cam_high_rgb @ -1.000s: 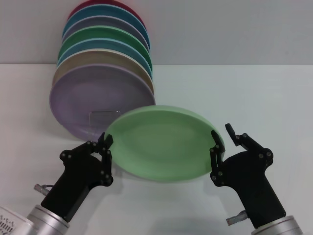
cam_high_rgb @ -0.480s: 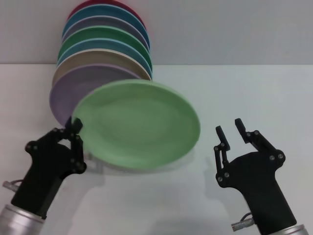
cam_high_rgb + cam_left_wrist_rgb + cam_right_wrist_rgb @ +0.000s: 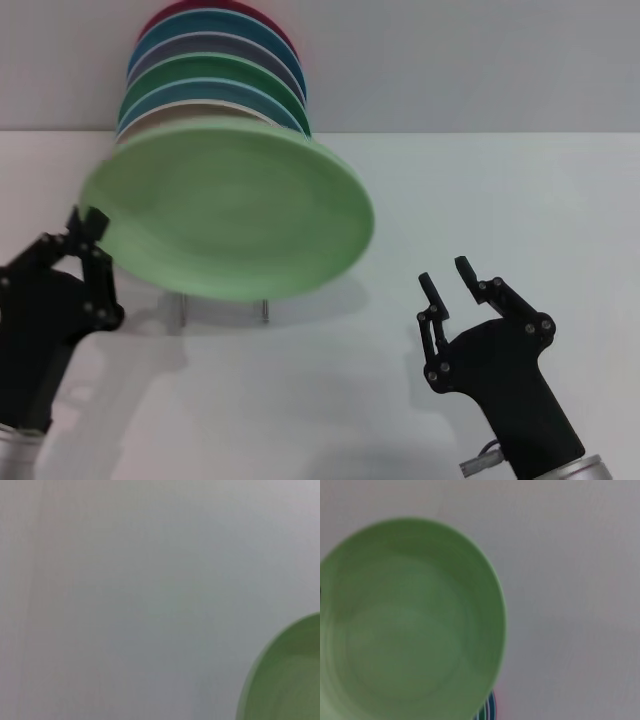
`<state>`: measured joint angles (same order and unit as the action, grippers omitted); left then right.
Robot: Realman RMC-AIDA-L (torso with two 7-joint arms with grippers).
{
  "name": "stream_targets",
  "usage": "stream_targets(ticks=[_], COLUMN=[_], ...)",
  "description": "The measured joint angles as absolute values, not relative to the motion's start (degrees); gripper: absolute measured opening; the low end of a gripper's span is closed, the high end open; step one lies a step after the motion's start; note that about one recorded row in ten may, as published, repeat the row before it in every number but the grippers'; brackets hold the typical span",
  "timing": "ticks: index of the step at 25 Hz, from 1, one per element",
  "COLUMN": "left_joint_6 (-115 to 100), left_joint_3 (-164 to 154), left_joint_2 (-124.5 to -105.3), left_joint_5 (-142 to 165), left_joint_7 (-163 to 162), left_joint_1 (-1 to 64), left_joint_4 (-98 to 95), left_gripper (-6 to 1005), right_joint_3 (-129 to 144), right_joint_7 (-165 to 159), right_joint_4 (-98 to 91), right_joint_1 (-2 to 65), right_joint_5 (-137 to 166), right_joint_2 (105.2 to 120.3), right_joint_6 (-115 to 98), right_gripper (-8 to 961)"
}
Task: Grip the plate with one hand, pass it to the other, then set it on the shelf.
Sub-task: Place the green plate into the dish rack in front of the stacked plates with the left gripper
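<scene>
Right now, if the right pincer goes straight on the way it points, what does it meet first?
Probably the plate: the open right pincer points up and toward it, and the left half of its wrist camera's view is mostly that plate. Depth is unclear, so it might pass beneath.

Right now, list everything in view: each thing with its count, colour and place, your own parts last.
plate: one, pale mint-green, held in the air by its edge in front of the racked plates.
racked plates: at least six showing, red, blue, grey-purple, dark green, teal, beige, standing in a row at the table's back left.
shelf: two thin legs show under the plate.
table: one, white.
left gripper: black, near left, shut on the plate's edge.
right gripper: black, near right, open, empty.
</scene>
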<state>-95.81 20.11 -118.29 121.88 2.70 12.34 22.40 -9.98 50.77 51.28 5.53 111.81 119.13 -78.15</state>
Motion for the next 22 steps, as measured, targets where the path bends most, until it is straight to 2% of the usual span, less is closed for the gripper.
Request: stream_targets(ticks=[9, 22], left_joint_6=[-100.1, -99.5], left_joint_3=[25.2, 25.1], left_joint_2=[-118.52, -118.39], left_joint_5=[122.1, 122.2], left_joint_7=[4.7, 9.9], left_joint_1=[16.2, 21.3], left_joint_4=[16.5, 7.2], left_gripper=[32, 31], right_joint_3=[-10.5, -12.1], right_joint_7=[46.3, 46.8], right_joint_4=[47.1, 46.6], right_joint_1=[8.7, 9.0], right_joint_5=[110.0, 109.2], right_joint_2=[119.42, 119.36], right_joint_6=[-75.8, -75.7], right_gripper=[289, 287])
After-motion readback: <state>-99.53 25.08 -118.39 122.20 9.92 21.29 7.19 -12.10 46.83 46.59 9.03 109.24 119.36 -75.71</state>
